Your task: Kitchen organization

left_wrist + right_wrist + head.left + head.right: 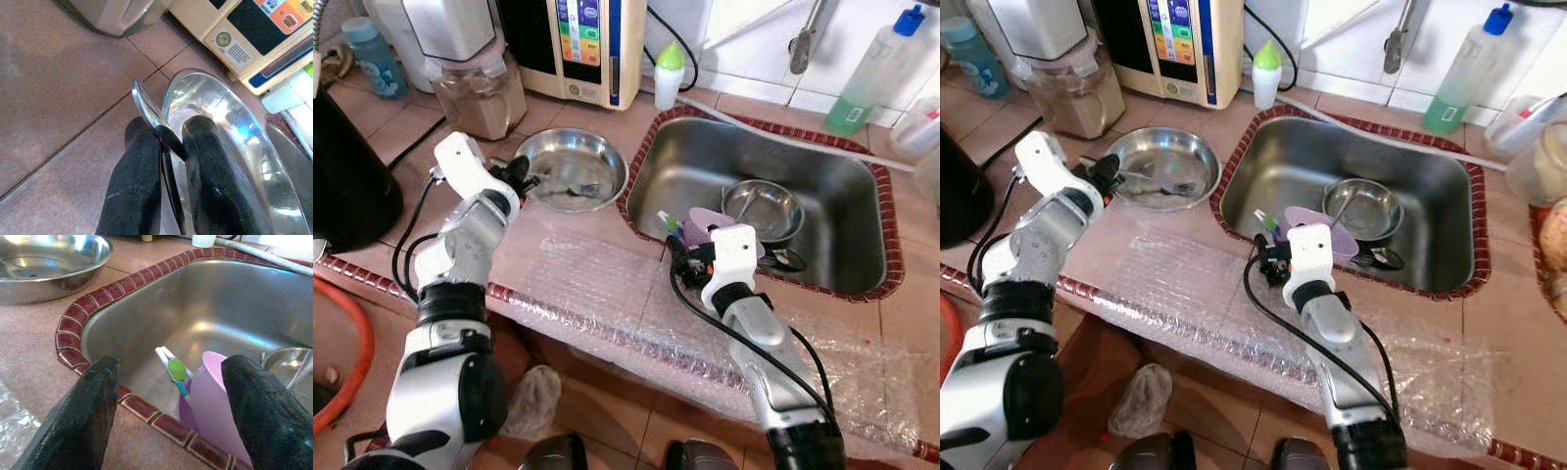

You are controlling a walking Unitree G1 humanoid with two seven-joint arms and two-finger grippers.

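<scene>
Our left gripper (164, 161) is pinched shut on a flat steel utensil handle (151, 115), at the near-left rim of the round stainless steel bowl (570, 168) on the tiled table (578, 245). The handle's long axis runs along the fingers and its rounded end points away from the wrist, over the table tiles just outside the bowl's rim; what lies at its other end we cannot tell. Our right gripper (171, 416) hangs wide open, holding nothing, over the near-left corner of the steel sink (754, 171). Just beyond its fingers (93, 411) stands a lilac plastic cup (215, 396) inside the sink, against the near wall, with a white, green and blue toothbrush (173, 369) leaning beside it, head up and tilted toward the sink's left wall. A smaller steel bowl (764, 208) with a utensil in it sits further right on the sink floor. The sink is edged with dark red tiles (93, 298). A sheet of bubble wrap (607, 284) covers the table's near edge in front of both arms. Behind the round bowl, a cream microwave oven (582, 44) and a blender jar (480, 93) crowd the back of the table.
</scene>
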